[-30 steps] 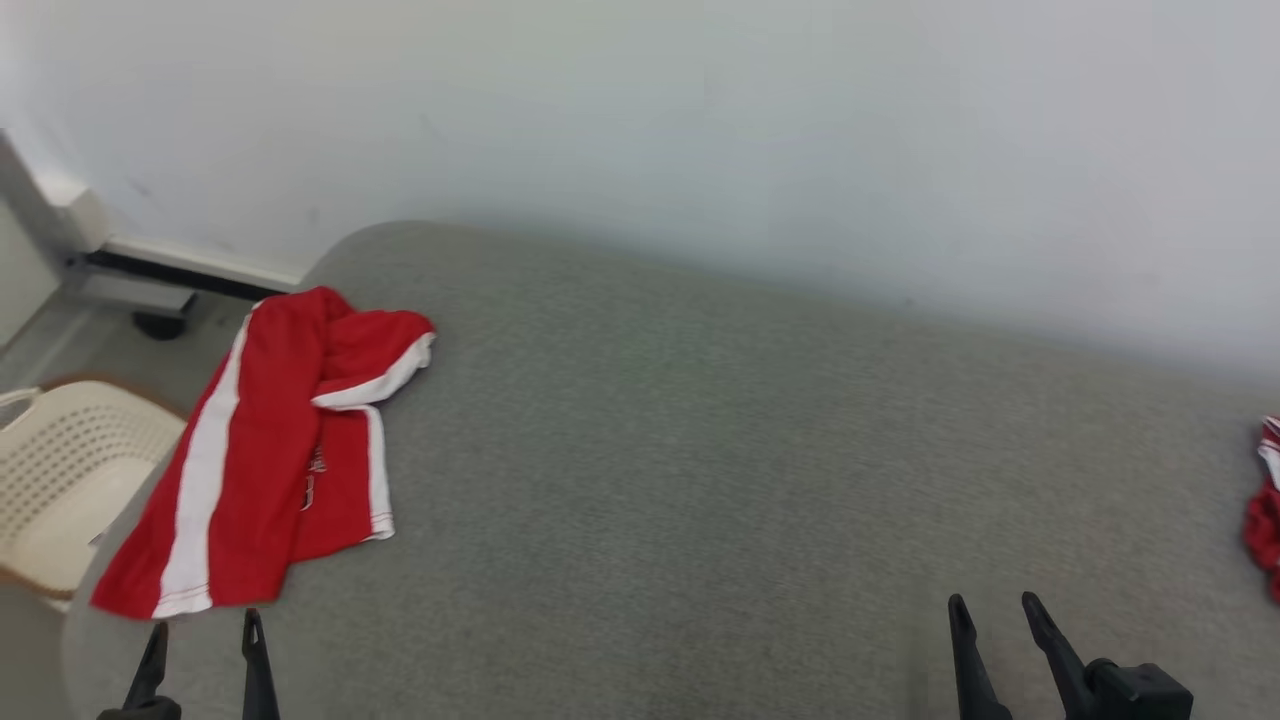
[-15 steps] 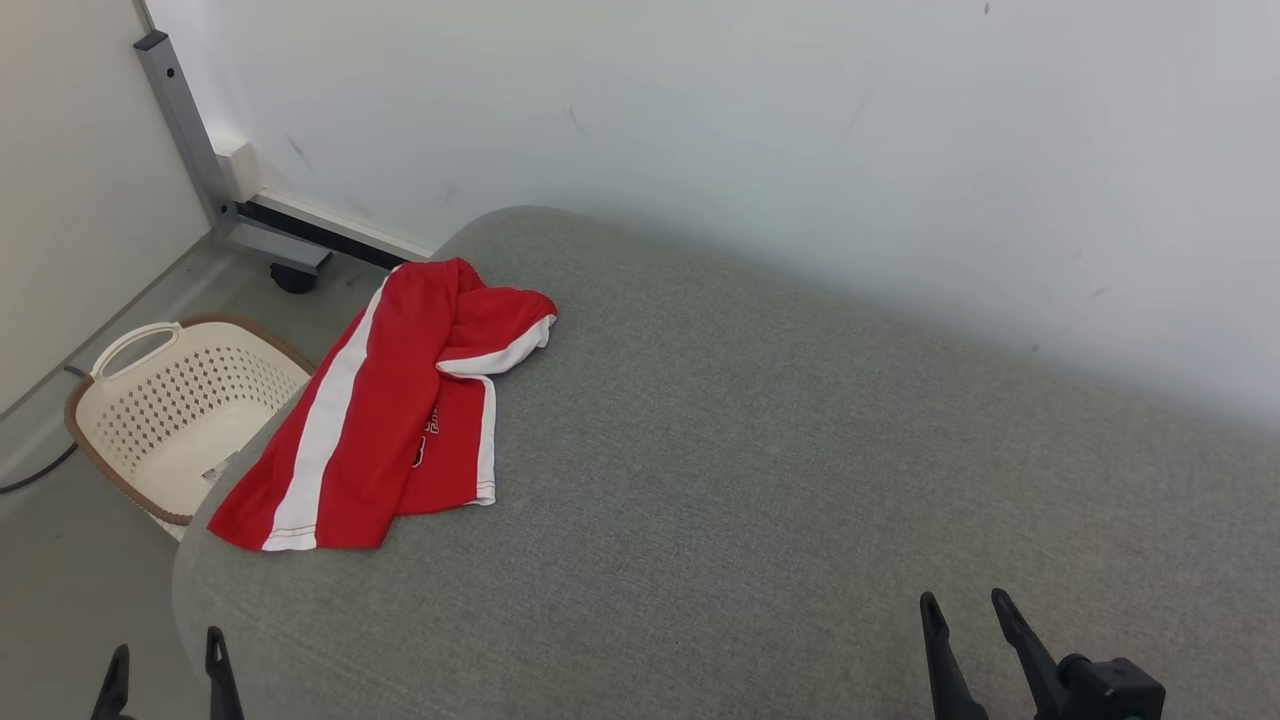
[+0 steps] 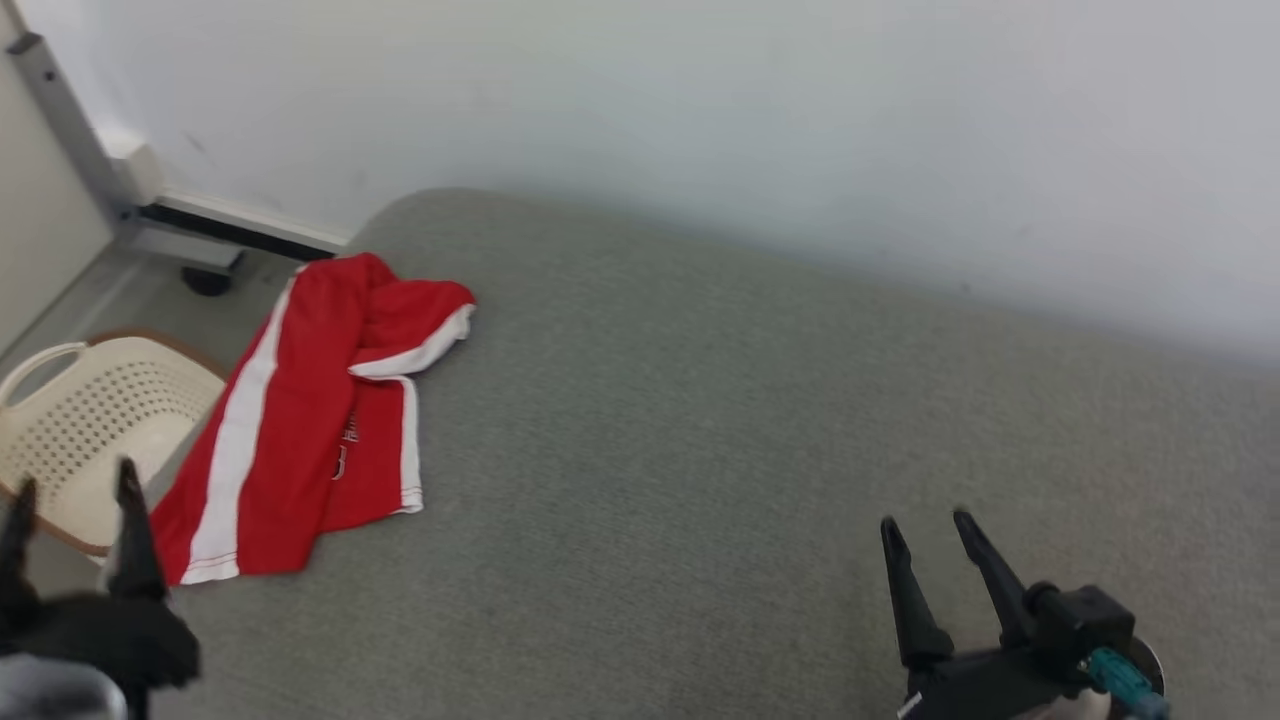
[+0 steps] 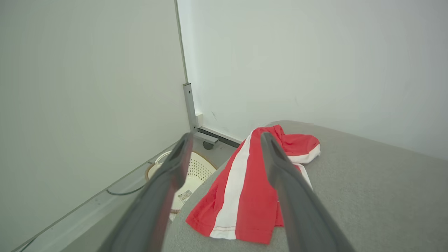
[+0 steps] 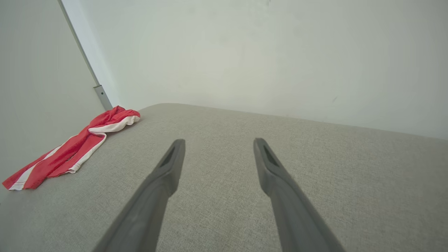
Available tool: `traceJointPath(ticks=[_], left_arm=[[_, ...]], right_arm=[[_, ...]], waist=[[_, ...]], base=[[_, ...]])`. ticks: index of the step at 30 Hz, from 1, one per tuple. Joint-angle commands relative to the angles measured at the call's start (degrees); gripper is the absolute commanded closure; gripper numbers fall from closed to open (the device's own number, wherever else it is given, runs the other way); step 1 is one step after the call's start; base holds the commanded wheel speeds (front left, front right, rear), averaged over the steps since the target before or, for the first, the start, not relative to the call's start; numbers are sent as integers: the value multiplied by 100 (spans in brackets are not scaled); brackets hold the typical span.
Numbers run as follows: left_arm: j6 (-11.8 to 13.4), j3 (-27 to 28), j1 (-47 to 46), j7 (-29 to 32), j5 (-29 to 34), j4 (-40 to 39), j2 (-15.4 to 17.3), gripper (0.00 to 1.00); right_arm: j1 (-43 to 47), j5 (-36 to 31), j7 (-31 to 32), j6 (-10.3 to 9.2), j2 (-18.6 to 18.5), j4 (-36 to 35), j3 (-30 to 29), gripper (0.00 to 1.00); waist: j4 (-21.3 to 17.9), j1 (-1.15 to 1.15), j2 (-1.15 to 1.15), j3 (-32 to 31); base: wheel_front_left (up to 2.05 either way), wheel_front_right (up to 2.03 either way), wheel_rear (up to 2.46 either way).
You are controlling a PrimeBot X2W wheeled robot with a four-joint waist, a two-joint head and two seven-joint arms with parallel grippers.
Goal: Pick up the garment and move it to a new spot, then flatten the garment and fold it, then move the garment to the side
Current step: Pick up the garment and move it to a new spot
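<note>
Reaching looked like the step: the garment [image 3: 300, 420] lay crumpled at the left edge of the cushion [image 3: 700, 450], untouched. Near its near hem hovered the left gripper [image 3: 75, 478], the right gripper [image 3: 925, 520] well apart, both spread wide, empty. Next: pinch the cloth.

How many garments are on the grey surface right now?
2: the red garment lies crumpled at the grey surface's left end, beside the basket, and another red one lies at the right, out of view now. More may lie beyond the frame.

Print [image 3: 341, 458] on the garment [image 3: 300, 420] is blurred, perhaps lettering; the basket [image 3: 90, 405] is cut by the view's edge.
</note>
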Motion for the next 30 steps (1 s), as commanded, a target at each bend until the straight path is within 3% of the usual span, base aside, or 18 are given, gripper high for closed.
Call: traceJointPath(ticks=[1, 10, 15, 22, 30], left_arm=[[-49, 89, -277, 138, -101, 180, 140, 0], [-616, 535, -2144, 505, -550, 1560, 1026, 0], [-841, 564, -2937, 678, -714, 2369, 1298, 0], [-1114, 394, -3675, 942, -714, 3664, 1554, 0], [-1362, 205, -4025, 1392, -778, 5104, 1598, 0]], right_arm=[[-164, -18, -9, -15, -8, -55, 64, 0], [-1100, 189, -163, -15, -8, -161, 589, 0], [-1411, 254, -268, -15, -8, -150, 729, 0], [-1663, 231, -363, -15, -5, -99, 750, 0], [-1689, 156, -412, -15, -3, -92, 727, 0]], waist=[[-539, 0, -1, 472], [-1724, 0, -1, 1408], [-2191, 0, -1, 1805], [-2654, 0, -1, 2129], [-2837, 0, -1, 2257]], base=[[0, 0, 0], [0, 0, 0], [0, 0, 0], [0, 0, 0], [0, 0, 0]])
